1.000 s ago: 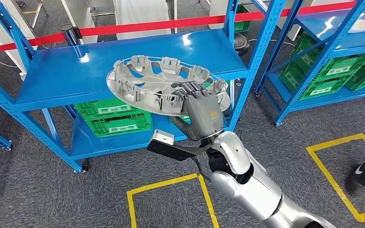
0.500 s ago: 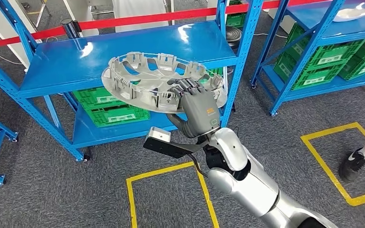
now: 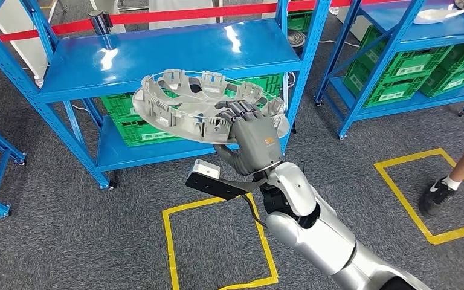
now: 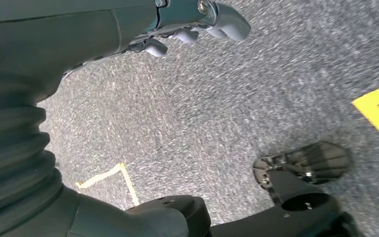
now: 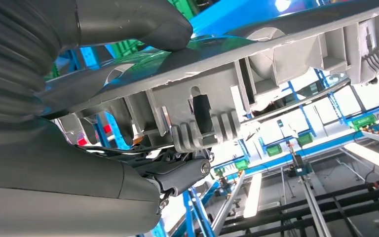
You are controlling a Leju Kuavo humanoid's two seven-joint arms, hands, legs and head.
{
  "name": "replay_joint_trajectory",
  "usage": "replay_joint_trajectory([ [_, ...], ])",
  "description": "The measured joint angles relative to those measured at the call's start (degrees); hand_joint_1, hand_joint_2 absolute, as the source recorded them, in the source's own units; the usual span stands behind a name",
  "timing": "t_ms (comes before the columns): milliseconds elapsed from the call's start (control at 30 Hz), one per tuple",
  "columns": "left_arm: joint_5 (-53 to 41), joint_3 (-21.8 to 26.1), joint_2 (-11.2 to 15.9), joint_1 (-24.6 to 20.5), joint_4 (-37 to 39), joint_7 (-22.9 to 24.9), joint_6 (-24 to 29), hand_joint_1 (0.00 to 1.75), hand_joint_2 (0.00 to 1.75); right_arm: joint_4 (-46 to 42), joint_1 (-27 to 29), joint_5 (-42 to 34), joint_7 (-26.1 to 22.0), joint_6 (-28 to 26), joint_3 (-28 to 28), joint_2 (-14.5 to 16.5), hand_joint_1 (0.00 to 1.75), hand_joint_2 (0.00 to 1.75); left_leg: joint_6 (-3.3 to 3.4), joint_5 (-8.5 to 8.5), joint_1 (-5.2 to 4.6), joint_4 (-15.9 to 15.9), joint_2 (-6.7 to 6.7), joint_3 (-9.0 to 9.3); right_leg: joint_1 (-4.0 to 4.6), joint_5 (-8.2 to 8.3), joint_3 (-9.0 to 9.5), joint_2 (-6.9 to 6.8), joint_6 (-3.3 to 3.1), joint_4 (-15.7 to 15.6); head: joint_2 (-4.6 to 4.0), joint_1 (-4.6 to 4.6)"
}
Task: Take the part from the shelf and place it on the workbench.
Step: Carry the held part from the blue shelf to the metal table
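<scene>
In the head view, the right hand (image 3: 255,144) is gripping the part (image 3: 202,109), a grey round wheel cover with a ring of clips facing up, its fingers (image 3: 237,110) curling over the rim at the part's four o'clock side while the thumb is reaching underneath; the part is sitting tilted in the air in front of the blue shelf (image 3: 169,57), clear of the shelf top, which is lying at twelve o'clock from it. Green crates (image 3: 134,127) are resting on the shelf's lower level behind the part, and more green crates (image 3: 411,75) are filling a second blue rack at two o'clock. Yellow tape squares (image 3: 217,244) are marking the grey carpet, and a person's leg and shoe (image 3: 438,193) are standing at three o'clock by another yellow square. In the left wrist view, the left hand (image 4: 177,24) is hanging above grey carpet (image 4: 237,113), its fingers loosely curled with nothing between them, and a piece of yellow tape (image 4: 377,106) is showing on the floor. In the right wrist view, the thick grey thumb (image 5: 143,22) is pressing on one face of the part (image 5: 256,64) while a dark finger (image 5: 202,112) is hooking over a ribbed clip on the rim, so the hand is clamping the part from both sides, with blue shelving (image 5: 227,15) behind it
</scene>
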Motion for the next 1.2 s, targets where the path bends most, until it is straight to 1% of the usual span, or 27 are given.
replay_joint_trajectory([
  [67,-0.02,0.0,-0.09,-0.05,-0.02,0.04,-0.01,0.0,1.75,0.02,-0.17,-0.08,-0.01,-0.09,-0.02,-0.03,1.75,1.75,-0.49,1.06,-0.09,0.37,0.0,-1.09,0.45,-1.32,5.85,-0.01,-0.69,-8.13,0.01,-0.04],
  [100,-0.04,0.0,-0.12,-0.08,-0.03,0.09,-0.02,0.0,1.75,0.03,-0.25,-0.13,-0.02,-0.19,-0.02,-0.04,1.75,1.75,-0.81,1.65,-0.08,0.35,0.01,-1.32,0.64,-2.17,7.17,0.0,-0.98,-10.45,0.01,0.0],
  [133,-0.05,0.0,-0.12,-0.09,-0.03,0.17,-0.02,0.0,1.75,0.03,-0.28,-0.17,-0.03,-0.29,-0.02,-0.06,1.75,1.75,-1.18,2.28,-0.05,0.18,0.02,-1.44,0.81,-2.26,7.39,0.02,-1.22,-11.4,0.01,0.06],
  [200,-0.05,0.0,-0.04,-0.04,0.01,0.44,-0.01,0.0,1.75,0.08,-0.39,-0.25,-0.05,-0.44,-0.01,-0.1,1.75,1.75,-1.9,2.6,0.07,0.13,-0.04,-1.89,0.58,-0.93,6.44,-0.1,-1.92,-11.56,0.0,0.2],
  [233,-0.03,0.0,0.0,0.0,0.03,0.56,0.01,0.0,1.75,0.11,-0.51,-0.28,-0.09,-0.48,0.02,-0.1,1.75,1.75,-2.28,1.27,0.12,0.98,-0.1,-2.37,0.41,-0.14,5.86,-0.19,-2.33,-11.71,0.01,0.14],
  [267,0.0,0.0,0.04,0.03,0.06,0.63,0.02,0.0,1.75,0.15,-0.65,-0.32,-0.13,-0.5,0.05,-0.1,1.75,1.75,-2.64,-1.19,0.23,2.95,-0.17,-3.08,0.2,0.69,5.11,-0.27,-2.63,-11.85,0.01,0.05],
  [333,0.04,0.0,0.06,0.03,0.08,0.59,0.04,0.0,1.75,0.25,-0.86,-0.43,-0.19,-0.53,0.1,-0.1,1.75,1.75,-3.35,-7.2,0.54,9.8,-0.21,-4.6,0.18,2.21,3.28,-0.31,-2.88,-11.8,0.01,-0.09],
  [367,0.05,0.0,0.07,0.02,0.08,0.55,0.04,0.0,1.75,0.34,-0.87,-0.49,-0.18,-0.55,0.14,-0.1,1.75,1.75,-3.62,-8.8,0.66,13.45,-0.21,-5.04,0.18,3.0,2.29,-0.34,-2.82,-11.77,0.0,-0.12],
  [400,0.06,0.0,0.07,0.02,0.09,0.51,0.05,0.0,1.75,0.45,-0.89,-0.48,-0.1,-0.57,0.18,-0.1,1.75,1.75,-3.8,-8.82,0.75,15.99,-0.21,-4.88,0.18,3.81,1.25,-0.38,-2.73,-11.72,0.0,-0.11],
  [433,0.06,0.0,0.08,0.02,0.09,0.51,0.06,0.0,1.75,0.55,-0.89,-0.4,0.02,-0.63,0.21,-0.1,1.75,1.75,-3.9,-7.64,0.83,16.91,-0.2,-3.96,0.18,4.61,0.2,-0.42,-2.6,-11.67,0.0,-0.12],
  [500,0.06,0.01,0.11,-0.01,0.09,0.51,0.11,0.0,1.75,0.64,-0.92,-0.13,0.32,-0.77,0.25,-0.1,1.75,1.75,-3.83,-5.05,0.97,12.85,-0.22,0.81,0.18,6.09,-1.64,-0.47,-2.23,-11.48,0.0,-0.11],
  [567,0.06,0.05,0.16,-0.09,-0.01,0.45,0.2,0.0,1.75,0.66,-1.06,0.02,0.48,-0.99,0.26,-0.1,1.75,1.75,-3.33,-6.48,0.83,4.0,-0.3,7.53,0.27,7.3,-2.85,-0.51,-1.7,-11.25,-0.01,-0.08],
  [600,0.07,0.08,0.18,-0.12,-0.04,0.37,0.26,0.0,1.75,0.71,-1.19,0.03,0.46,-1.21,0.3,-0.1,1.75,1.75,-2.94,-7.58,0.66,0.62,-0.35,9.62,0.24,7.99,-3.19,-0.55,-1.38,-11.28,-0.01,-0.07],
  [633,0.07,0.11,0.21,-0.12,-0.07,0.28,0.35,0.0,1.75,0.82,-1.36,0.01,0.37,-1.51,0.38,-0.1,1.75,1.75,-2.45,-8.2,0.41,-1.33,-0.38,10.44,0.14,8.71,-3.49,-0.58,-1.01,-11.45,0.0,-0.05],
  [700,0.11,0.32,0.28,0.09,-0.01,0.16,0.56,0.0,1.75,1.2,-1.65,-0.16,0.04,-2.24,0.65,-0.12,1.75,1.75,-1.32,-7.27,0.23,-1.81,-0.23,9.58,-0.13,9.45,-4.11,-0.55,-0.27,-11.64,0.01,-0.09],
  [733,0.13,0.48,0.35,0.26,0.03,0.15,0.64,0.0,1.75,1.43,-1.78,-0.3,-0.14,-2.5,0.83,-0.14,1.75,1.75,-0.74,-6.61,0.23,-1.83,-0.1,9.05,-0.23,8.33,-4.61,-0.46,0.07,-10.92,0.01,-0.09],
  [767,0.16,0.65,0.4,0.43,0.07,0.13,0.68,0.0,1.75,1.64,-1.92,-0.45,-0.25,-2.67,1.0,-0.16,1.75,1.75,-0.3,-5.89,0.3,-1.87,0.03,8.43,-0.27,6.12,-5.31,-0.38,0.36,-9.15,0.01,-0.09],
  [833,0.19,0.92,0.47,0.6,0.1,-0.02,0.71,0.0,1.75,2.03,-2.22,-0.68,-0.36,-2.71,1.35,-0.19,1.75,1.75,0.19,-4.53,0.29,-1.62,0.14,6.72,-0.35,0.09,-7.14,-0.29,0.76,-2.38,0.01,-0.05],
  [867,0.19,1.01,0.47,0.64,0.1,-0.12,0.73,0.0,1.75,2.21,-2.32,-0.75,-0.36,-2.64,1.49,-0.19,1.75,1.75,0.25,-3.85,0.25,-1.4,0.14,5.67,-0.34,-1.97,-7.86,-0.28,0.86,1.58,0.01,-0.05],
  [900,0.19,1.08,0.48,0.68,0.1,-0.21,0.75,0.0,1.75,2.39,-2.37,-0.8,-0.36,-2.57,1.62,-0.19,1.75,1.75,0.27,-3.22,0.22,-1.12,0.14,4.57,-0.34,-2.75,-8.06,-0.27,0.89,4.57,0.0,-0.05],
  [933,0.19,1.11,0.48,0.73,0.1,-0.28,0.78,0.0,1.75,2.54,-2.39,-0.83,-0.36,-2.51,1.7,-0.19,1.75,1.75,0.23,-2.62,0.19,-0.79,0.14,3.44,-0.33,-2.27,-7.41,-0.26,0.85,5.89,0.01,-0.03],
  [967,0.19,1.14,0.49,0.78,0.1,-0.32,0.8,0.0,1.75,2.66,-2.41,-0.84,-0.32,-2.48,1.75,-0.19,1.75,1.75,0.14,-2.06,0.19,-0.42,0.13,2.33,-0.32,-0.96,-5.73,-0.27,0.74,5.13,0.0,-0.03],
  [1000,0.19,1.15,0.49,0.82,0.1,-0.33,0.81,0.0,1.75,2.73,-2.49,-0.84,-0.28,-2.47,1.78,-0.19,1.75,1.75,0.01,-1.55,0.2,-0.06,0.13,1.35,-0.3,0.3,-3.13,-0.27,0.59,2.5,0.01,-0.02],
  [1033,0.19,1.16,0.49,0.84,0.1,-0.34,0.81,0.0,1.75,2.78,-2.66,-0.84,-0.24,-2.46,1.81,-0.19,1.75,1.75,-0.21,-1.06,0.16,0.29,0.11,0.43,-0.23,0.48,0.01,-0.28,0.36,-1.4,0.01,-0.01],
  [1100,0.19,1.2,0.49,0.86,0.1,-0.35,0.84,0.0,1.75,2.83,-3.05,-0.84,-0.2,-2.48,1.95,-0.14,1.75,1.75,-0.8,-0.07,0.08,0.66,0.14,-0.64,0.08,-0.88,4.77,-0.21,-0.25,-8.5,0.0,-0.03],
  [1133,0.19,1.26,0.5,0.85,0.1,-0.36,0.86,0.0,1.75,2.86,-3.18,-0.82,-0.21,-2.47,2.03,-0.11,1.75,1.75,-1.15,0.5,0.06,0.6,0.16,-0.89,0.25,-1.62,5.68,-0.16,-0.58,-10.34,0.0,-0.02],
  [1200,0.19,1.43,0.59,0.91,0.12,-0.34,0.88,0.0,1.75,2.94,-3.23,-0.75,-0.18,-2.41,2.21,-0.08,1.75,1.75,-1.85,1.41,0.1,0.29,0.13,-1.13,0.27,-0.92,5.28,-0.18,-1.34,-10.98,0.01,0.05],
])
